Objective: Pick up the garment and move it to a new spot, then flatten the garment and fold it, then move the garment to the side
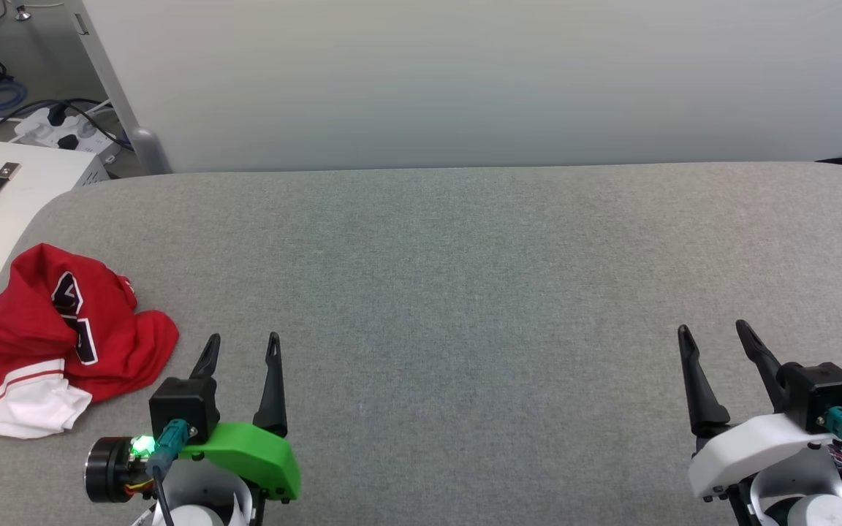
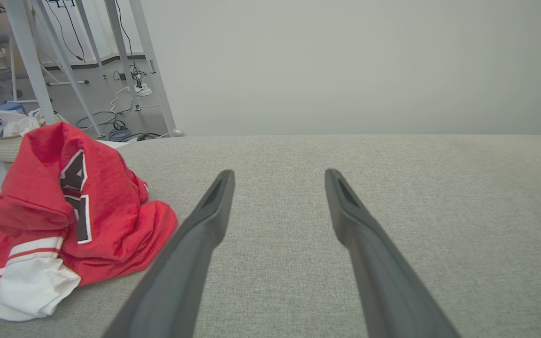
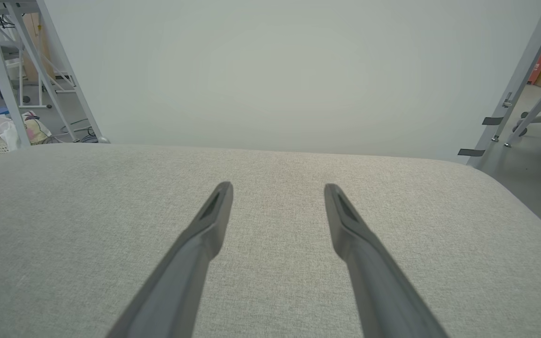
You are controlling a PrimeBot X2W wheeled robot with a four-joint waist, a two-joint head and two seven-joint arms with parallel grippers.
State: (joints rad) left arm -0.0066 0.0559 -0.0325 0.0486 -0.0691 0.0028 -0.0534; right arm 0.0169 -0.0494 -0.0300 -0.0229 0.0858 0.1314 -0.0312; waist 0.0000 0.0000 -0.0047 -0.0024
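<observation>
head above, wrists low; garment (image 1: 19, 329) shared

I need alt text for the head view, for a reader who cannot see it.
A crumpled red sports jersey with white panels lies at the left edge of a grey fabric surface. The left end effector beside it and the right end effector are open and empty.

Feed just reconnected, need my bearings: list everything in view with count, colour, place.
garment: one, red with white panels, crumpled at the table's left end.
table: one, grey fabric top, spanning the view.
backdrop panel: one, pale grey, behind the table.
box: one, white with black strap, left of the table.
power strip: one, white, floor at far left.
left gripper: one, dark fingers, open, lower left, near the garment.
right gripper: one, dark fingers, open, lower right.
</observation>
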